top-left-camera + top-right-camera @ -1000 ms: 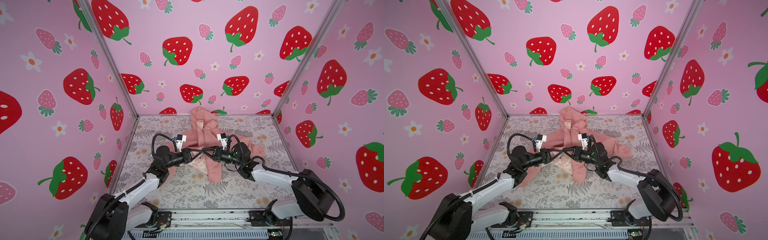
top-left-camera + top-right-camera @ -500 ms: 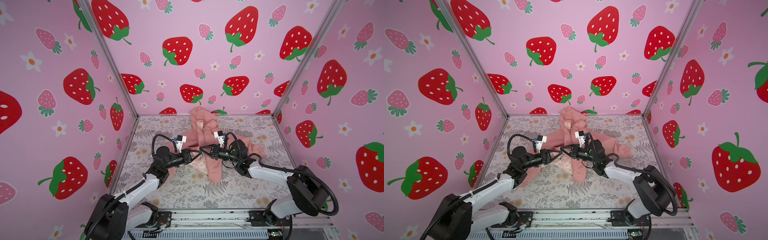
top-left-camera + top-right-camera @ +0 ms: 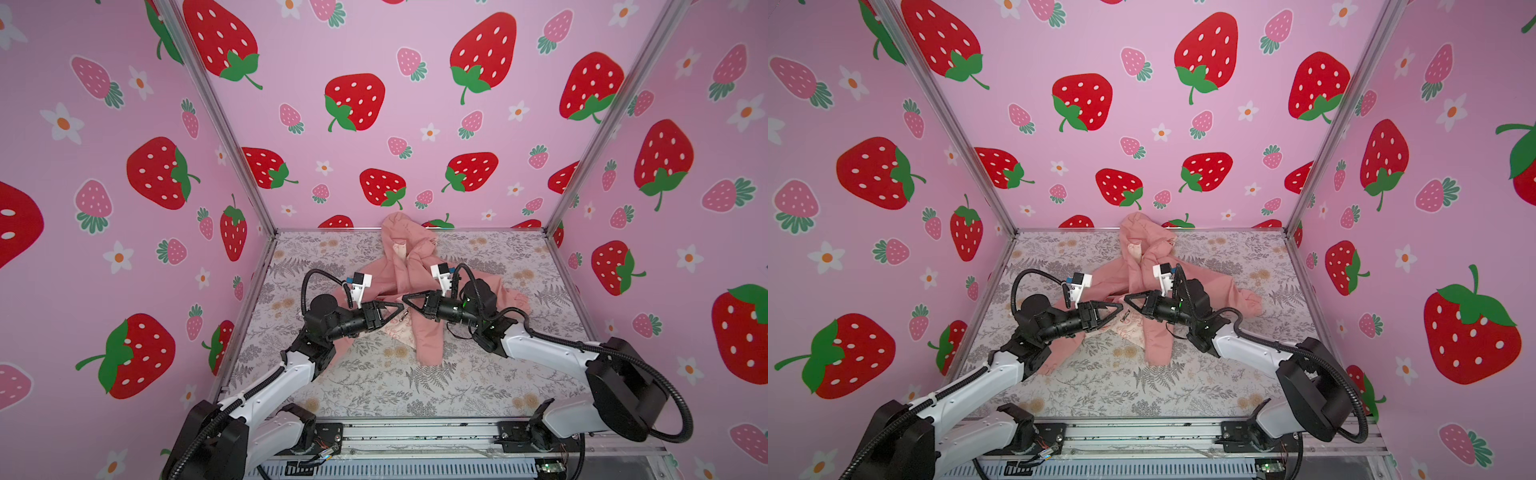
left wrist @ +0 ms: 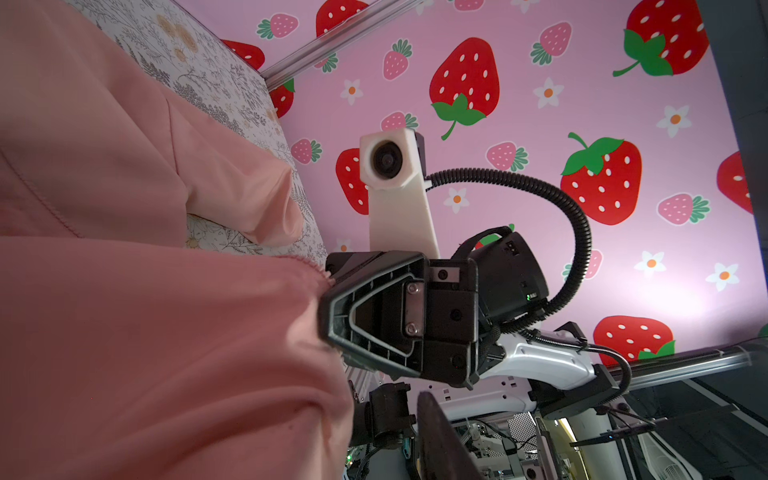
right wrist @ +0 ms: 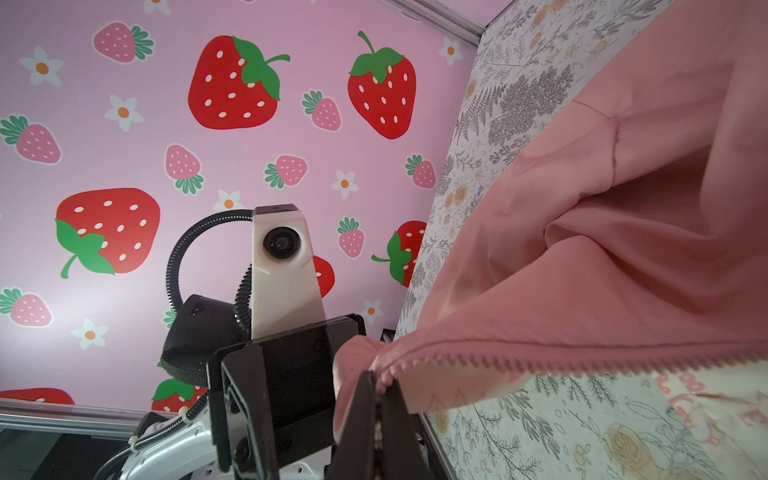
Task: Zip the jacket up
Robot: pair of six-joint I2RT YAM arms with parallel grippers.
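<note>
The salmon-pink hooded fabric jacket (image 3: 419,282) lies on the floral-printed tabletop (image 3: 374,386), from centre to rear, with its hood against the strawberry-patterned back wall (image 3: 374,137). The left gripper (image 3: 398,308) is left of centre and the right gripper (image 3: 407,298) right of centre. Their tips face each other, just beside one another, above the jacket front. The right fingers (image 5: 361,415) enclose the zipper edge (image 5: 540,357).
</note>
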